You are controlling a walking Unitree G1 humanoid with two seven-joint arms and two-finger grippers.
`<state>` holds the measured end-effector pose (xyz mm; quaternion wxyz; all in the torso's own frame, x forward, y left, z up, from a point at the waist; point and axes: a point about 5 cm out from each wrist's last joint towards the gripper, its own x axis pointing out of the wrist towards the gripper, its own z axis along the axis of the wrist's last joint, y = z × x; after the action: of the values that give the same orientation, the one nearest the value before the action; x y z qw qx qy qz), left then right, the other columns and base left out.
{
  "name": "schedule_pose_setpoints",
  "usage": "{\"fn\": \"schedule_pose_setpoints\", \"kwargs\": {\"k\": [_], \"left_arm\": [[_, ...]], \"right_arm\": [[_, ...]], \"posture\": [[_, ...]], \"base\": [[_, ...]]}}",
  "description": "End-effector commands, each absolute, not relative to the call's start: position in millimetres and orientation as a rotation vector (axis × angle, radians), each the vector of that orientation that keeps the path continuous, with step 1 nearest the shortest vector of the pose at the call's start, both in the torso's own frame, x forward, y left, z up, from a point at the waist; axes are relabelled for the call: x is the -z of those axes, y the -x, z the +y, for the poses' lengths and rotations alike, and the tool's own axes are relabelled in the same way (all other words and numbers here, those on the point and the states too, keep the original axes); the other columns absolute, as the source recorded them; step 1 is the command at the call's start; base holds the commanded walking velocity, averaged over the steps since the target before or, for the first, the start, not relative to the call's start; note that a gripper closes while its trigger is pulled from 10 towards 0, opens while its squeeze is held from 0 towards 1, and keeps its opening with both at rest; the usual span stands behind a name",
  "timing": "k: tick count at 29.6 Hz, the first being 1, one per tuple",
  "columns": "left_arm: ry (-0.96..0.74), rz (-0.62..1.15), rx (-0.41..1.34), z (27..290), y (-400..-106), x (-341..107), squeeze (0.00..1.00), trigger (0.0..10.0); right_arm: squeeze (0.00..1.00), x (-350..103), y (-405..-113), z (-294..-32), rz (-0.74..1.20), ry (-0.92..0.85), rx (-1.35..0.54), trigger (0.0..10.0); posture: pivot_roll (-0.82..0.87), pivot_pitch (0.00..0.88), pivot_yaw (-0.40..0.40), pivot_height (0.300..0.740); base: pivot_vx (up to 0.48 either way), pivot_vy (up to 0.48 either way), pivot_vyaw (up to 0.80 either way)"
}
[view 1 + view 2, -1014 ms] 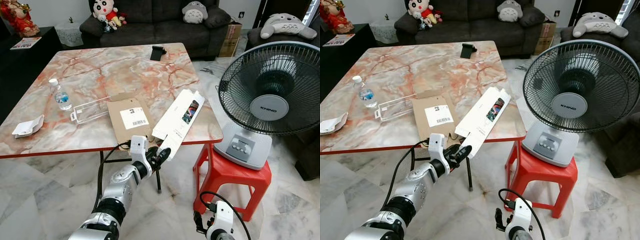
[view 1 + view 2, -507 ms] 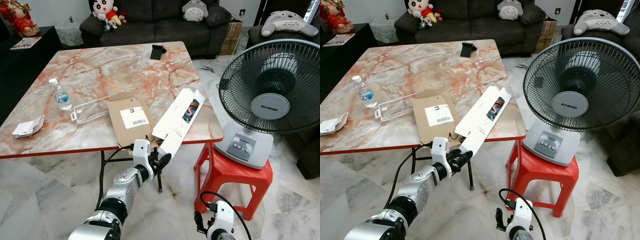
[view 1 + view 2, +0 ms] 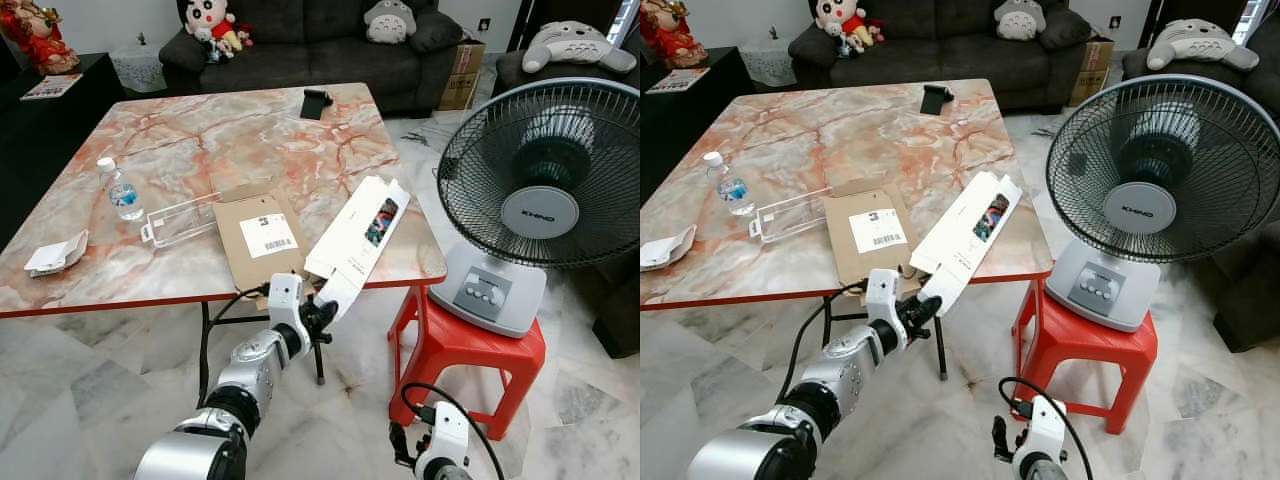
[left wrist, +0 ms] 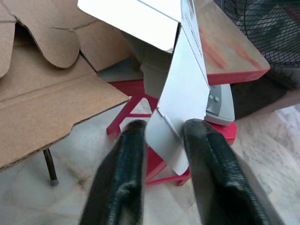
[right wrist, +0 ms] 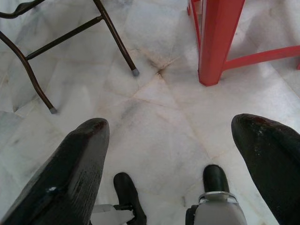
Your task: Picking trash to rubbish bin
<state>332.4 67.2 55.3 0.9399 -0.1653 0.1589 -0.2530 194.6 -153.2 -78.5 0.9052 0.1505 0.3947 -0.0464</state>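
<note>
**Black fingers astride the box flap**

Black rubber fingers [image 4: 122,173] of the left gripper [image 3: 318,312] sit either side of the white carton's [image 3: 358,238] lowest flap, w/ no gap showing either side in the left wrist view — so jaws pinching, flap actually held. Gripper is just below the front edge of the marble table [image 3: 200,140], arm reaching forward from in front of it.

Carton is a long flat white box w/ a small printed picture on top. It lies mostly on the table, only its near end hanging off the front edge; long axis runs from the gripper up and away toward the fan [image 3: 545,200] side. So the box lies straight ahead of the left fingers. Looks like closing on the flap is already done.

Brown cardboard sheet [image 3: 258,240] touches the carton's near end, prob. gets dragged if the pull goes sideways.

Right gripper [image 5: 178,159] hangs low over the floor tiles near the red stool [image 3: 465,350], jaws wide apart, empty, and well apart from the carton.
</note>
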Motion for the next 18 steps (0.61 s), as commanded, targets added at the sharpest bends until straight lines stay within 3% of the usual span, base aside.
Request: {"fn": "schedule_pose_setpoints", "kwargs": {"k": [1, 18], "left_arm": [[0.338, 0.319, 0.516, 67.3, -334.6, -57.5, 0.00, 0.0], [0.358, 0.262, 0.492, 72.2, -340.9, -66.4, 0.00, 0.0]], "right_arm": [[0.00, 78.9, -194.2, -151.6, 0.820, -0.314, 0.097, 10.0], [0.00, 79.6, -193.0, -152.5, 0.827, -0.311, 0.099, 10.0]], "posture": [[-0.14, 0.000, 0.066, 0.740], [-0.13, 0.000, 0.058, 0.740]], "base": [[0.000, 0.000, 0.00], [0.000, 0.000, 0.00]]}}
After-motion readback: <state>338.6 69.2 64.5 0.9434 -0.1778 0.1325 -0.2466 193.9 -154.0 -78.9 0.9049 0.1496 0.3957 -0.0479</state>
